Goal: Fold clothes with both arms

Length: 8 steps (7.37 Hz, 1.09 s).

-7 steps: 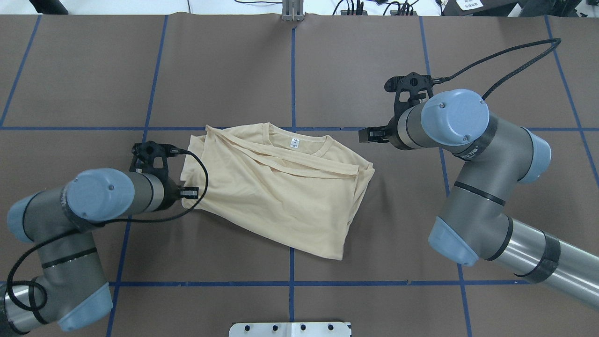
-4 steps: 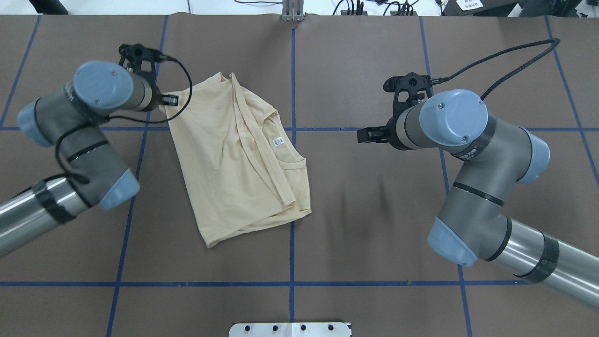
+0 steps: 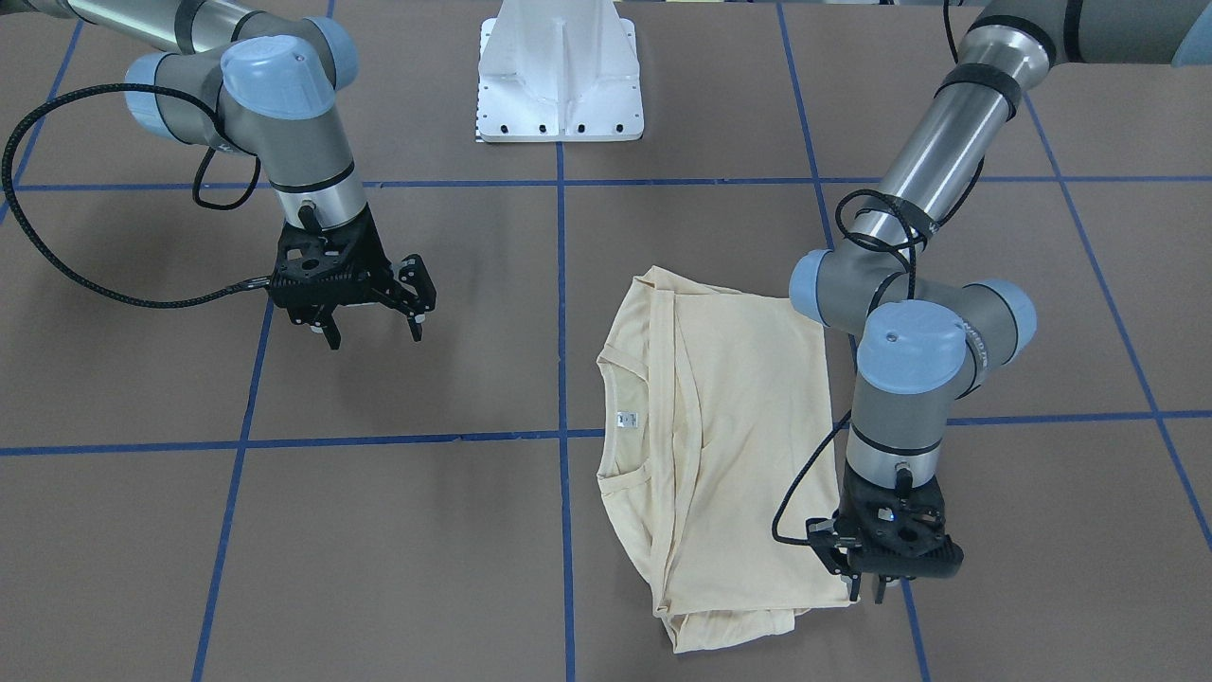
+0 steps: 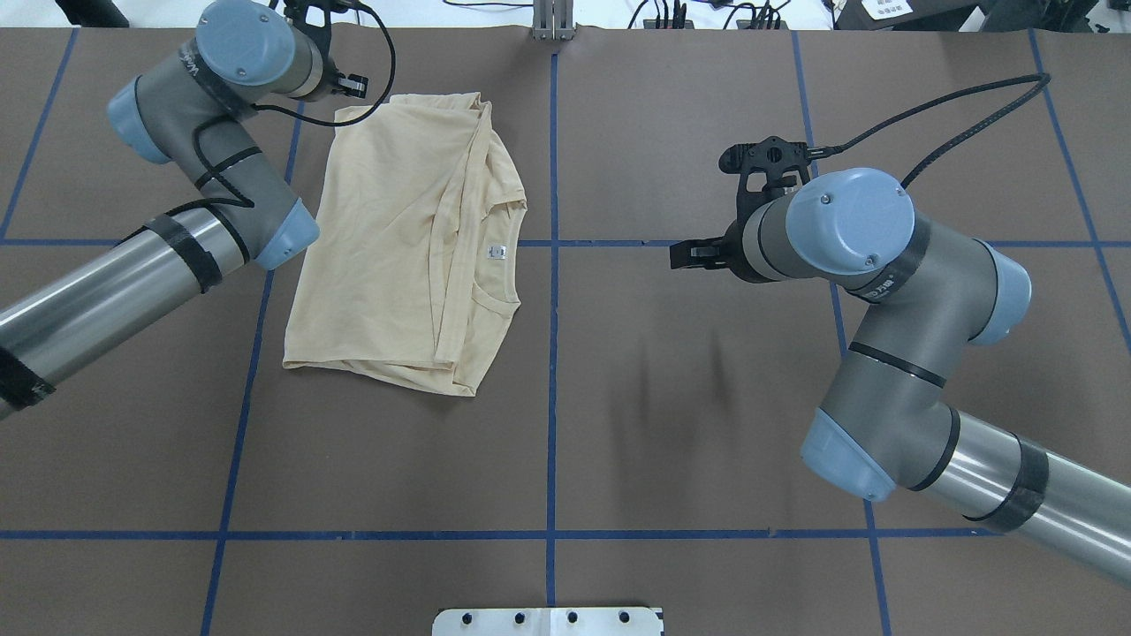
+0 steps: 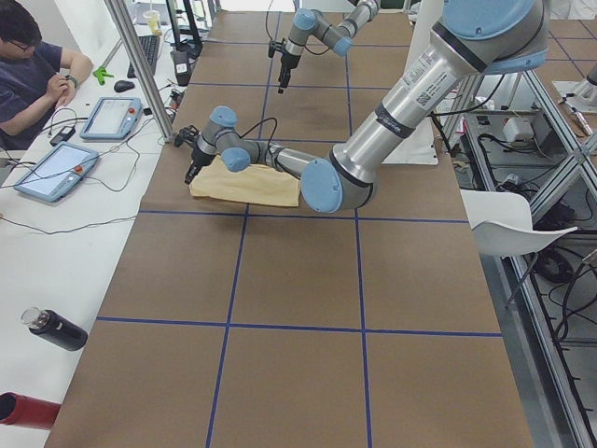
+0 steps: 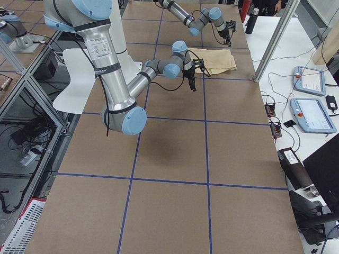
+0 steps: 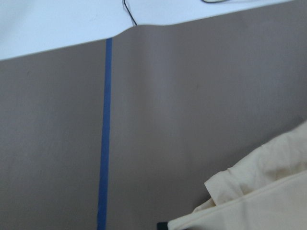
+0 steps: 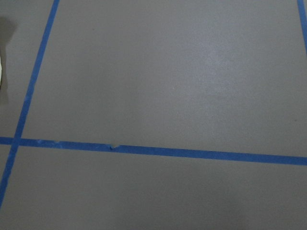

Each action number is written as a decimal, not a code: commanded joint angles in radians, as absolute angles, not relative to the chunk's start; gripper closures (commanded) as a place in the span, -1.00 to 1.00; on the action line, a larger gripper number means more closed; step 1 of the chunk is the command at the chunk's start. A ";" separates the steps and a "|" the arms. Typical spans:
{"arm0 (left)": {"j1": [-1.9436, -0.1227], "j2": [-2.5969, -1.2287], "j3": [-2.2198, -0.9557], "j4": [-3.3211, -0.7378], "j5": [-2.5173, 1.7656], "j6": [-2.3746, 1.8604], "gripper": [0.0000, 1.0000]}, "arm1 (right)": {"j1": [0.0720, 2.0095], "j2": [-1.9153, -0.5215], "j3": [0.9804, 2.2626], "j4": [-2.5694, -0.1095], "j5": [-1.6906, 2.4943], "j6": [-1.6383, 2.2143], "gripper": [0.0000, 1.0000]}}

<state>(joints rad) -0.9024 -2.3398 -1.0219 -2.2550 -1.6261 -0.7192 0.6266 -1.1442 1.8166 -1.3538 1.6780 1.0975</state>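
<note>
The pale cream-yellow shirt (image 4: 389, 230) lies folded on the brown table's left half, neckline and white tag facing the centre line. From across the table the shirt (image 3: 739, 426) shows no print. My left gripper (image 4: 352, 86) sits at its far left corner, close to the table's far edge; in the front-facing view the left gripper (image 3: 868, 595) has its fingers slightly apart, releasing that corner. The left wrist view shows only a cream fabric corner (image 7: 268, 191) over the table. My right gripper (image 3: 375, 333) hangs open above bare table, well clear of the shirt.
A white pedestal base (image 3: 559, 76) stands at the robot's side of the table. Blue tape lines (image 4: 552, 353) grid the brown surface. A person (image 5: 33, 75) sits at a side table with tablets (image 5: 112, 117) beyond the far edge.
My left arm has swung away from the robot toward the far left, dragging and turning the shirt with it. The right arm has barely moved.
</note>
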 commanded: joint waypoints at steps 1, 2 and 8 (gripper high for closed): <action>-0.919 -2.181 -1.238 -2.261 -1.708 -0.683 -1.00 | 0.614 -1.042 1.760 -1.367 1.677 1.202 -1.00; -0.919 -2.092 -1.340 -2.263 -1.757 -0.683 -1.00 | 0.589 -0.925 1.646 -1.367 1.651 1.279 -1.00; -0.917 -1.980 -1.462 -2.264 -1.763 -0.701 -1.00 | 0.391 -0.617 1.269 -1.370 1.420 1.525 0.25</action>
